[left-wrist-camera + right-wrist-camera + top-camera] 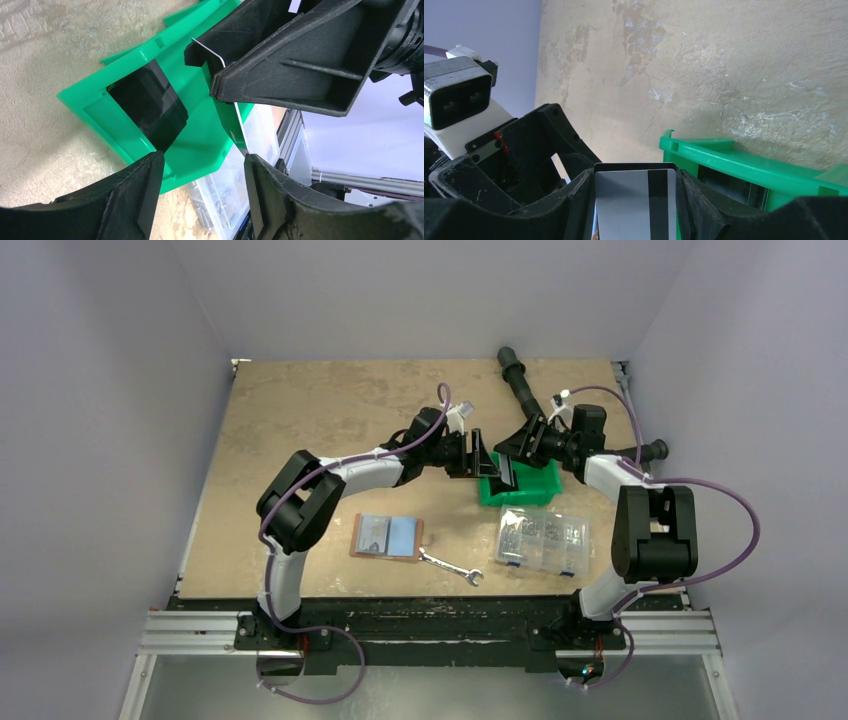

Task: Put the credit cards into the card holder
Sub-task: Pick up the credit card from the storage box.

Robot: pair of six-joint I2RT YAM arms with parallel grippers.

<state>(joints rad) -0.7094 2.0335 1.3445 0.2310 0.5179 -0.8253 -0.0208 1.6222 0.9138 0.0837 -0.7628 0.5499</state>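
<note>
My right gripper is shut on a grey credit card with a black stripe; a dark edge of a second card shows just behind it. It holds them upright over the green bin. In the left wrist view that card is seen edge-on, its lower end close to my left gripper's right finger. My left gripper faces the right gripper, jaws apart with nothing between them. The card holder lies open on the table, a light blue card on its right half.
A dark flat rectangle lies inside the green bin. A clear compartment box sits in front of the bin, and a wrench lies between it and the card holder. Black bar-shaped parts rest at the back right.
</note>
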